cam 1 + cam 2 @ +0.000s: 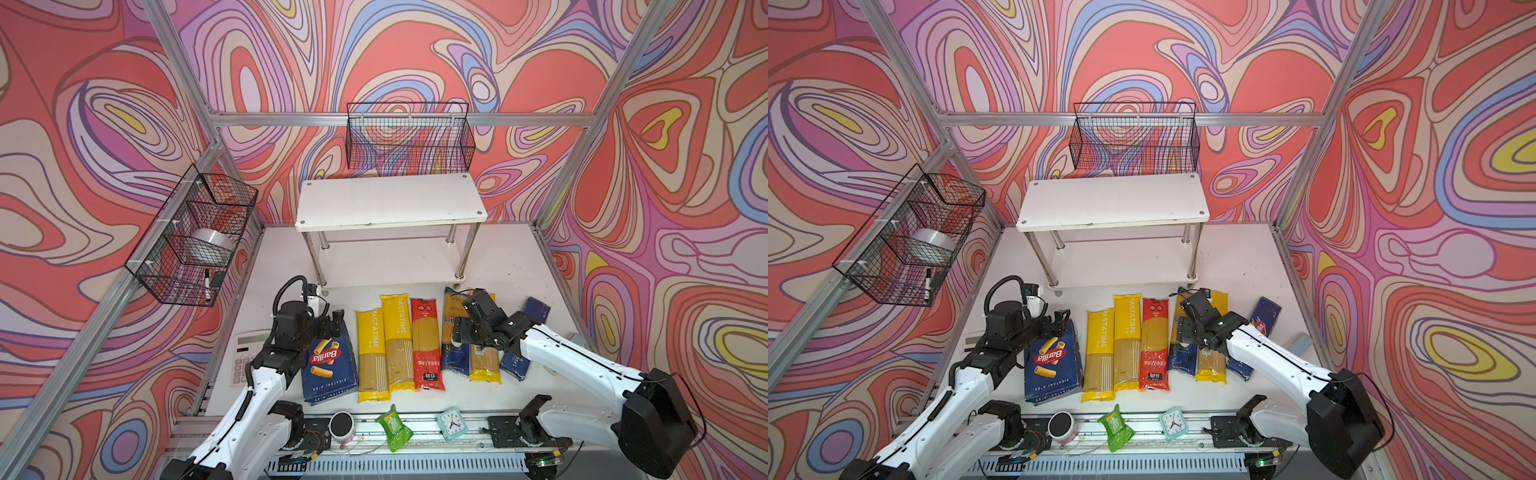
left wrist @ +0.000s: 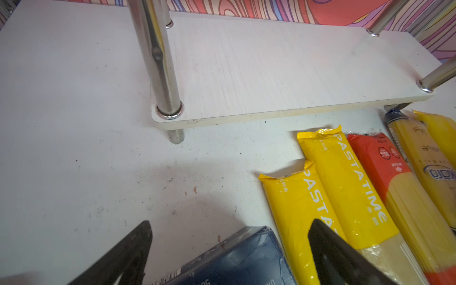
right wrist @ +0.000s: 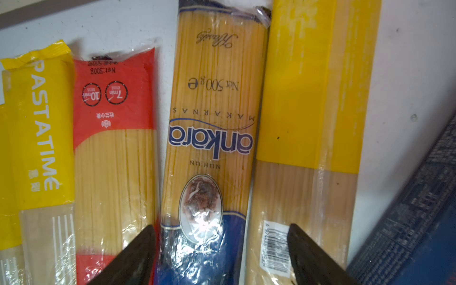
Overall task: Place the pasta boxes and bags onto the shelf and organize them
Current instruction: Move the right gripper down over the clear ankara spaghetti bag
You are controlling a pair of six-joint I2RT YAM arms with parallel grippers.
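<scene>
The white shelf stands at the back, its lower tier bare. In front lie the wide blue rigatoni box, two yellow bags, a red bag, a gold and dark blue bag, a third yellow bag and the narrow blue spaghetti box. My left gripper hangs open over the rigatoni box's far corner. My right gripper is open, its fingers on either side of the gold and blue bag, low over it.
Black wire baskets hang on the back wall and the left wall; the left one holds a tape roll and a marker. A calculator lies beside the left arm. A small speaker, green packet and clock sit on the front rail.
</scene>
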